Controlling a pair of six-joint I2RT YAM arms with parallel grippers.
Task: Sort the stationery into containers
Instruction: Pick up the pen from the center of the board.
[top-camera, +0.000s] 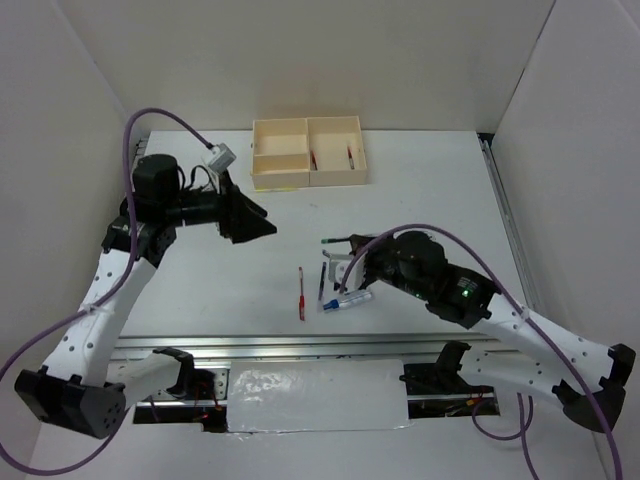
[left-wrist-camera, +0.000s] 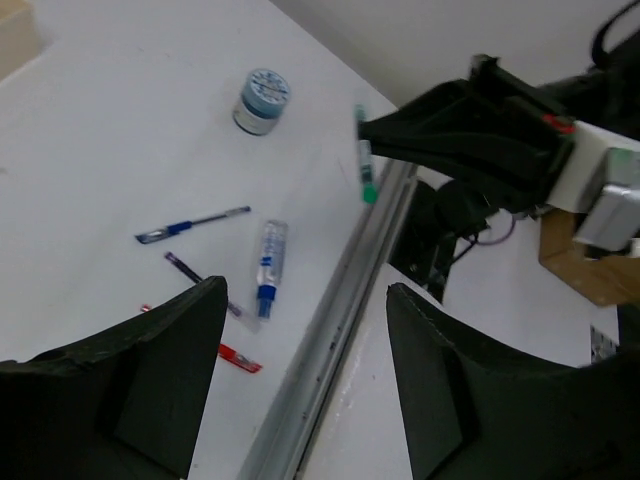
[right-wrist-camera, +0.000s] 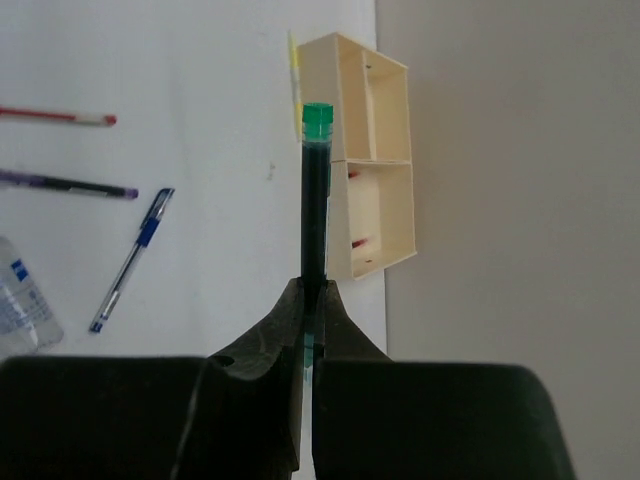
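Top view: a white table (top-camera: 200, 320) is sitting inside white panel walls (top-camera: 60, 100). A metal rail (top-camera: 300, 345) is running along the near edge, w/ a shiny white sheet (top-camera: 320, 395) just below it. Purple cables (top-camera: 165, 115) are looping off both arms. The cream box (top-camera: 308, 152) is sitting at the far edge, approx centre, w/ red pens (top-camera: 350, 155) lying in its right part. The L gripper (top-camera: 262, 228) is hovering in front of the box, well apart from the loose stationery. The R gripper (top-camera: 345, 252) is holding a green pen (top-camera: 333, 241) above a red pen (top-camera: 301, 293), dark pen (top-camera: 323, 278) and clear tube (top-camera: 347, 299).

L wrist: L jaws are standing wide, nothing btwn them. On the table a round cylinder (left-wrist-camera: 262, 100) is standing upright; a blue pen (left-wrist-camera: 193, 224) is lying near the tube.

R wrist: R jaws are clamping tight on the green pen's lower end, its cap pointing toward the box. A plain greyish panel is filling the right side.
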